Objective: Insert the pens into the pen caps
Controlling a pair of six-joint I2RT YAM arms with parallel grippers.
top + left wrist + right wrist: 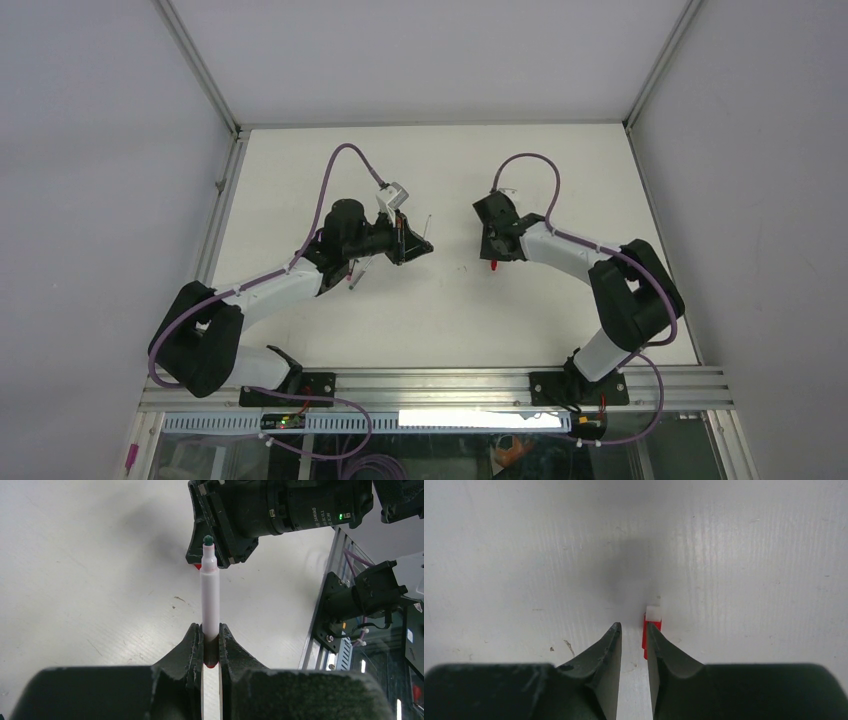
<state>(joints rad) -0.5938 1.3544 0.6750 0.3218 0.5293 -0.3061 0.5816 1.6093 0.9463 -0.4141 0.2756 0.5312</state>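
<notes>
Left end effector (211, 630) is pressed together on the pale pink pen (209, 597), low on its barrel. The right end effector (633, 626) stands slightly spread, pinching nothing. The red cap (654, 616) lies on the counter (524, 555) at one fingertip, outside the gap. The best course looks to be centring the jaws over the cap before closing, then lining its mouth up with the pen. The pen's long axis runs straight up the left wrist frame, dark tip toward top centre. The cap's axis is vertical in the right wrist frame, white end up.
</notes>
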